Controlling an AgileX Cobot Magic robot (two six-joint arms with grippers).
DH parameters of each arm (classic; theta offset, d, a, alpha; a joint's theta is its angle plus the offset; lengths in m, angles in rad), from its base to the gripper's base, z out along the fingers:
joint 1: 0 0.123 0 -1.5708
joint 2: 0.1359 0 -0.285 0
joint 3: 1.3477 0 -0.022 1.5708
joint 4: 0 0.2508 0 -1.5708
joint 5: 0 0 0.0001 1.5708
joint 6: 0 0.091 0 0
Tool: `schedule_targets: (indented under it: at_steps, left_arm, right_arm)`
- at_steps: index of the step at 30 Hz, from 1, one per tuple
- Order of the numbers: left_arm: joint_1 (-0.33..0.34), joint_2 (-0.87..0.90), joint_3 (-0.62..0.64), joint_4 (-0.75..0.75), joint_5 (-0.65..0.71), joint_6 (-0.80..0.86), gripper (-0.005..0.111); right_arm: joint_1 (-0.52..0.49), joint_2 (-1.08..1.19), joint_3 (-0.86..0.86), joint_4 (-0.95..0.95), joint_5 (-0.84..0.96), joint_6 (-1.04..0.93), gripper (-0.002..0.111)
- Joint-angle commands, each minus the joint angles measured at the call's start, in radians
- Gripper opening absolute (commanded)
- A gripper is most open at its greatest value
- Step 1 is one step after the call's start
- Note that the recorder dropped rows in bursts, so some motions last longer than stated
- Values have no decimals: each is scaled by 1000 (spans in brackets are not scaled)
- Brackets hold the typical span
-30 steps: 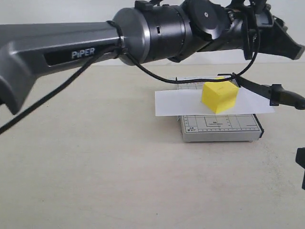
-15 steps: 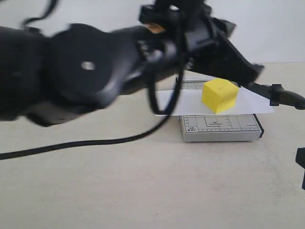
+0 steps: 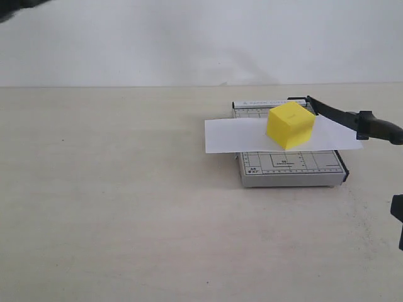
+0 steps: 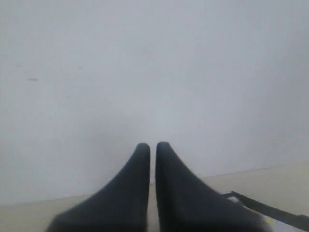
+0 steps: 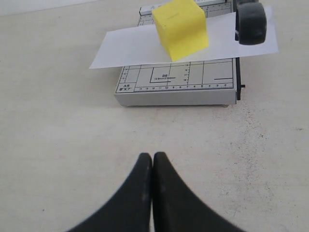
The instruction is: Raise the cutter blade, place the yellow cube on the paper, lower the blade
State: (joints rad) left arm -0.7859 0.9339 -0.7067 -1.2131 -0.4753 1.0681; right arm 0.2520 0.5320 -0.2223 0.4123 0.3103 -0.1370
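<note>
The yellow cube (image 3: 290,126) (image 5: 181,28) rests on the white paper (image 3: 227,135) (image 5: 130,46), which lies across the grey trimmer board (image 3: 289,168) (image 5: 178,84). The cutter blade (image 3: 349,119) is raised at a slant, its rounded black handle (image 5: 251,23) hanging above the paper's right end. My right gripper (image 5: 152,157) is shut and empty, low over the table in front of the board. Facing the wall, my left gripper (image 4: 152,146) is shut with nothing in it, and a strip of the blade (image 4: 265,209) shows by its finger. Neither gripper's fingers show in the exterior view.
A beige tabletop (image 3: 113,201) stretches round the board, with a white wall (image 3: 189,38) behind. A dark part of the right arm (image 3: 398,220) shows at the exterior view's right edge.
The left arm, which filled the upper exterior view a second ago, has swung away up and left almost out of that view. Cube, paper and blade have not moved.
</note>
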Motion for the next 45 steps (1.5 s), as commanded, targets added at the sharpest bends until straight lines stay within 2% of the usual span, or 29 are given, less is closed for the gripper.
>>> schedule_targets:
  at_steps: [1,3,5,7,9,11,14,16,19,21,23,25,29,31,32,33,34,35,36,37,38,40,41,42,45]
  left_arm:
    - [47,-139,117,-265,-112,314,5]
    - [56,-173,164,-256,-88,535,5]
    - [57,-194,195,-301,4,794,5]
    - [57,-199,203,-394,56,935,5]
    - [60,-192,205,-496,37,978,5]
    - [83,-178,209,-531,21,974,5]
    - [137,-157,222,-531,100,968,5]
    - [168,-143,227,-531,212,944,5]
    - [198,-121,231,-531,511,733,5]
    - [205,-100,231,-531,714,656,5]
    - [205,-82,231,-531,799,605,5]
    - [205,-67,231,-531,769,565,5]
    - [237,-37,233,-531,485,446,5]
    - [302,-19,236,-531,475,457,5]
    - [351,-7,238,-531,511,476,5]
    - [476,25,240,-511,627,503,5]
    - [548,45,240,-502,681,521,5]
    - [709,90,240,-502,809,573,5]
    - [778,108,240,-507,861,573,5]
    - [955,140,240,-531,1025,573,5]
    - [1042,146,240,-531,1138,564,5]
    - [1176,149,218,-531,1314,548,5]
    - [1233,137,199,-531,1316,453,5]
    - [1247,117,174,-531,1234,337,5]
    - [1182,47,140,-531,1044,320,5]
  right_arm:
    - [-2,2,2,1,-3,-6,0]
    - [-2,2,2,1,-3,-6,0]
    - [-2,2,2,1,-3,-6,0]
    - [-2,2,2,1,-3,-6,0]
    - [-2,2,2,1,-3,-6,0]
    - [-2,2,2,1,-3,-6,0]
    - [-2,2,2,1,-3,-6,0]
    - [-2,2,2,1,-1,-6,0]
    - [-2,2,2,1,1,1,0]
    - [-2,2,2,1,1,1,0]
    - [-2,2,2,1,1,1,0]
    - [-2,2,2,1,3,1,0]
    - [-2,2,2,1,7,1,0]
    - [-2,2,2,5,9,1,0]
    - [-2,2,2,5,9,1,0]
    - [-2,2,2,5,9,1,0]
    - [-2,2,2,5,9,1,0]
    - [-2,2,2,5,9,1,0]
    - [-2,2,2,5,9,1,0]
    - [-2,2,2,5,9,1,0]
    - [-2,2,2,5,9,1,0]
    - [-2,2,2,5,9,1,0]
    - [-2,2,2,5,9,1,0]
    - [-2,2,2,5,9,1,0]
    - [-2,2,2,5,9,1,0]
